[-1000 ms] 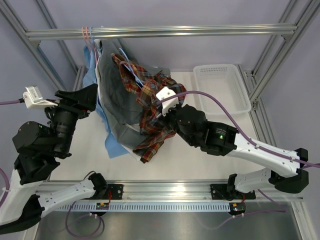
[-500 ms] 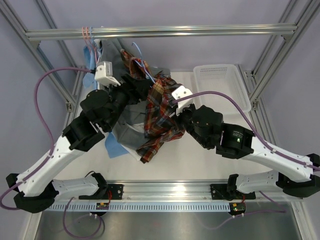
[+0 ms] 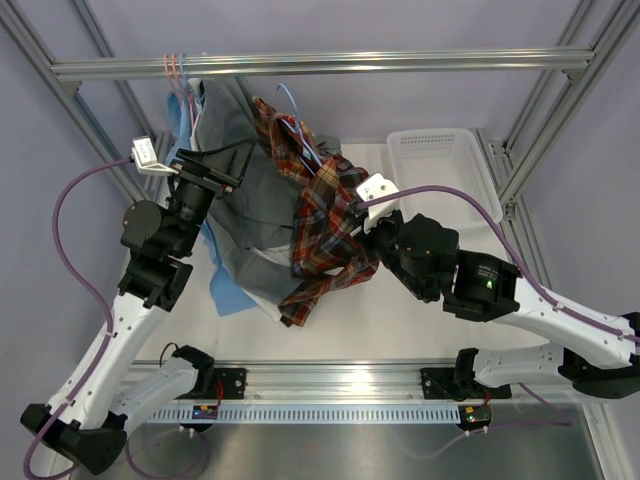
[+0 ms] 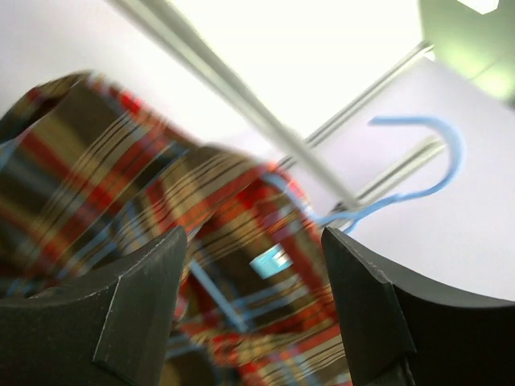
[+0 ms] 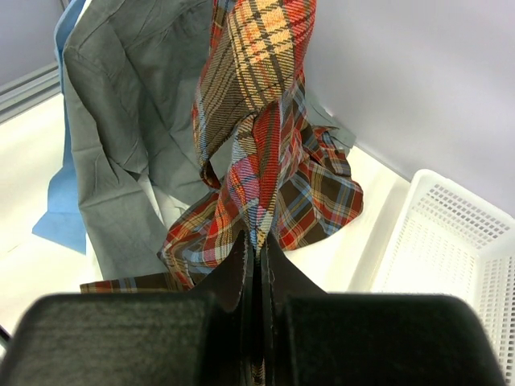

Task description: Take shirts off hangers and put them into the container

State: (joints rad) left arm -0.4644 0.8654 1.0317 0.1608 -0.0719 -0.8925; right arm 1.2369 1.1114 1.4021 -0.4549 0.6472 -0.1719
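White table (image 3: 375, 322), mesh basket (image 3: 440, 180), aluminium frame (image 3: 400, 62), lilac walls (image 3: 400, 100)

No writing is legible anywhere; the small pale tag (image 4: 271, 261) on the plaid shirt (image 4: 121, 185) is blurred.

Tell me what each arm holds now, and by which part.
The right fingers pinch the plaid shirt by a bunched fold of cloth. The left fingers stand open, holding nothing.
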